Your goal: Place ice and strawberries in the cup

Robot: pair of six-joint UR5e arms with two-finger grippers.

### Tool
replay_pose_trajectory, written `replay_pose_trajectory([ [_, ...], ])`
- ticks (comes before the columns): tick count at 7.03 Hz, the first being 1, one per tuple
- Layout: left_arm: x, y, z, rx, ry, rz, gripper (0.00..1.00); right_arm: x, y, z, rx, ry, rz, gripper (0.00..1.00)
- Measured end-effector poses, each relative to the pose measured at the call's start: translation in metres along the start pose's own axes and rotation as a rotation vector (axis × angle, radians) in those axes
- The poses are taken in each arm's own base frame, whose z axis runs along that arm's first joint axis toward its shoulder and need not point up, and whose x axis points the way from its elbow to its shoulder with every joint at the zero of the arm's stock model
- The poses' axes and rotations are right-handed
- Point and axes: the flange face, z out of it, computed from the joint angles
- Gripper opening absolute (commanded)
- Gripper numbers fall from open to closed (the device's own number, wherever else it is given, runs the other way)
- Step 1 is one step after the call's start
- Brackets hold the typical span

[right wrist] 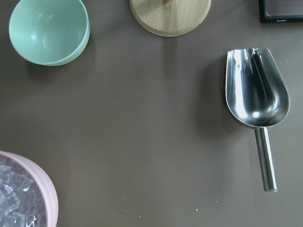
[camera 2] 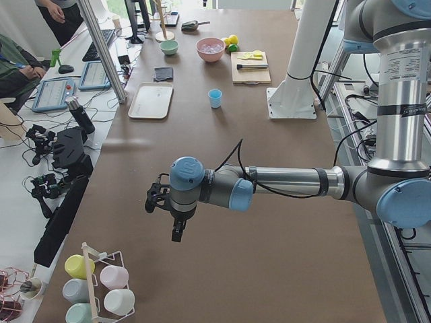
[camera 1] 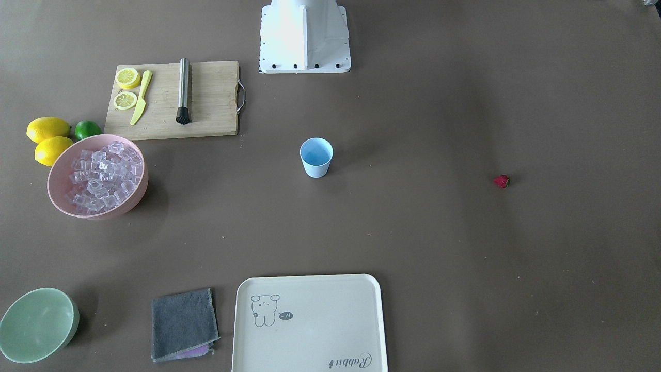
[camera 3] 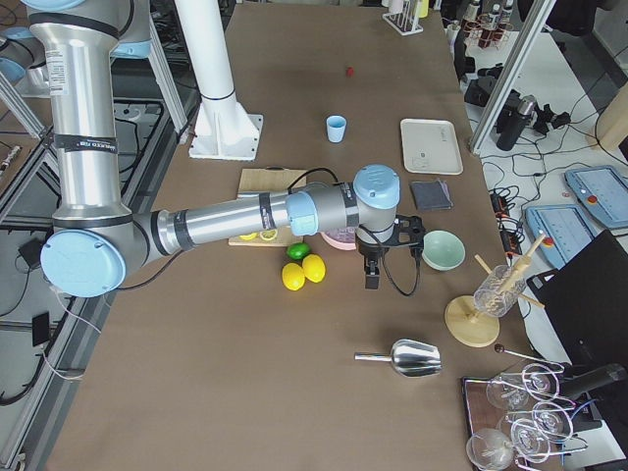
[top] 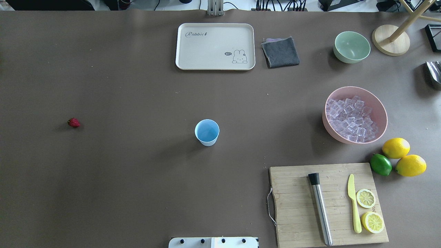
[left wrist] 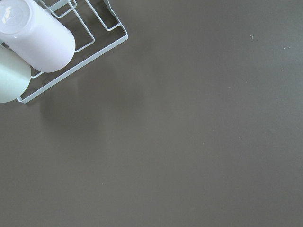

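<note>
Nothing looks started yet, I'd say. The right hand (camera 3: 371, 263) hovers between the pink bowl (top: 382, 110) of ice (top: 349, 119) and the metal scoop (right wrist: 257, 90), probably so it can scoop. The left hand (camera 2: 156, 199) hangs over bare tabletop (left wrist: 189, 142) beside the racked mugs (left wrist: 38, 38), well apart from the strawberry (top: 73, 122). The blue cup (top: 206, 132) stands empty, far from both hands. I cannot tell whether either hand's fingers are apart or together.

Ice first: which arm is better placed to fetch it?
Right: the right tool hangs beside the pink bowl of ice, the scoop close by; the left tool is at the table's far end, near the mug rack.
</note>
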Motion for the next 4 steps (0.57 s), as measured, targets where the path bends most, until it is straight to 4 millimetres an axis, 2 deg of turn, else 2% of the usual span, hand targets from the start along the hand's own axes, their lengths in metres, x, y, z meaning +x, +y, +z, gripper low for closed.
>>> replay_pose_trajectory([
  [4, 0.0005, -0.0003, -0.0004, 0.002, 0.001, 0.001, 0.98, -0.0014, -0.0004, 0.0008, -0.001, 0.000, -0.013, 1.00],
])
